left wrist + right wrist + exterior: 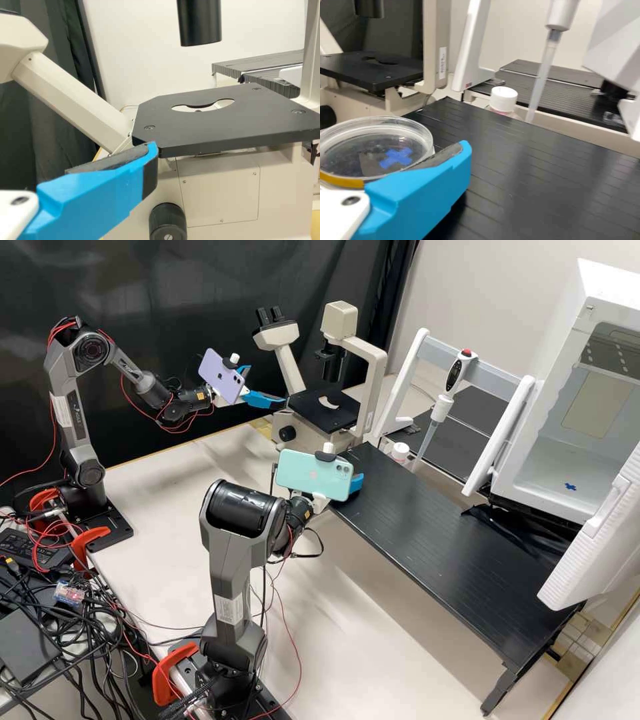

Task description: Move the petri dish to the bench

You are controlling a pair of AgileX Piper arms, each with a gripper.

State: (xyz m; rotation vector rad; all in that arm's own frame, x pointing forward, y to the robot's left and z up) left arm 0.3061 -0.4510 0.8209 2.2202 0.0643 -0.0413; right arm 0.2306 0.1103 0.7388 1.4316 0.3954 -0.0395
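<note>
Right gripper (357, 482) around petri dish (372, 150) (clear), over black shelf (440, 533).

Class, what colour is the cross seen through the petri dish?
The cross is blue, and it shows best in the right wrist view.

Dark grey arms (230, 560), red cables (288, 620)

The round, clear petri dish (415, 131) looks smooth and glossy. The right end effector (359, 481) has smooth blue plastic-looking fingers with a rough-looking, matt dark pad (440, 157). The long black worktop (440, 533) is grooved, with a dull sheen. Smooth, matt black covers the flat microscope stage (200, 122); the dark curtain (167, 293) looks like soft, creased cloth.
</note>
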